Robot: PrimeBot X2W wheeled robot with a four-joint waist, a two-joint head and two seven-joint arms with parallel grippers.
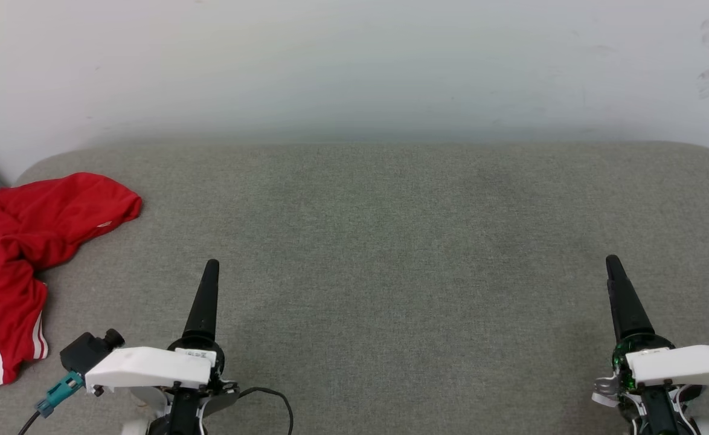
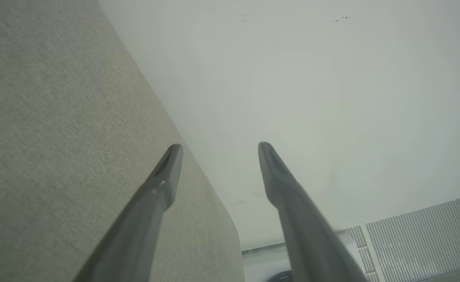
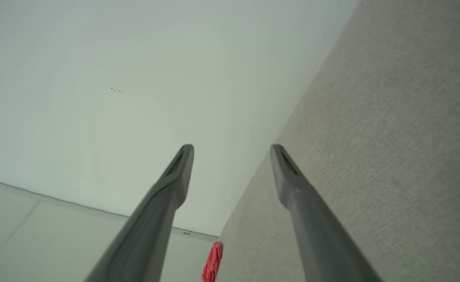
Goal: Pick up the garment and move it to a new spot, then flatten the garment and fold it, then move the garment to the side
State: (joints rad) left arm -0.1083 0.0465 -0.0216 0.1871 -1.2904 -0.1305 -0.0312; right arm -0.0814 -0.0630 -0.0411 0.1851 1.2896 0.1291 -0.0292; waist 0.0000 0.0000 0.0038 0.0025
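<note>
**Shirt bunched at the left edge, both grippers wide open**

The shirt (image 1: 22,241) is crumpled at the far left of the grey pad (image 1: 391,241), close to its rounded back-left corner. The red bulk is toward the back and a white striped sleeve is on the near side. It runs off the left side of the head view, so I can't really tell if it hangs over the pad's edge. From the right wrist it's just a red scrap at the pad's far end, with a pale wall beside it.

The left gripper (image 2: 220,147) and right gripper (image 3: 232,147) each have their 2 fingers spread apart. They sit toward the front, well apart from each other. The left one is near the shirt but not touching it.

A black cable (image 1: 273,399) loops by the left wrist. There's a wide stretch of open pad between the grippers. A white wall (image 1: 354,60) runs right along the back edge.
</note>
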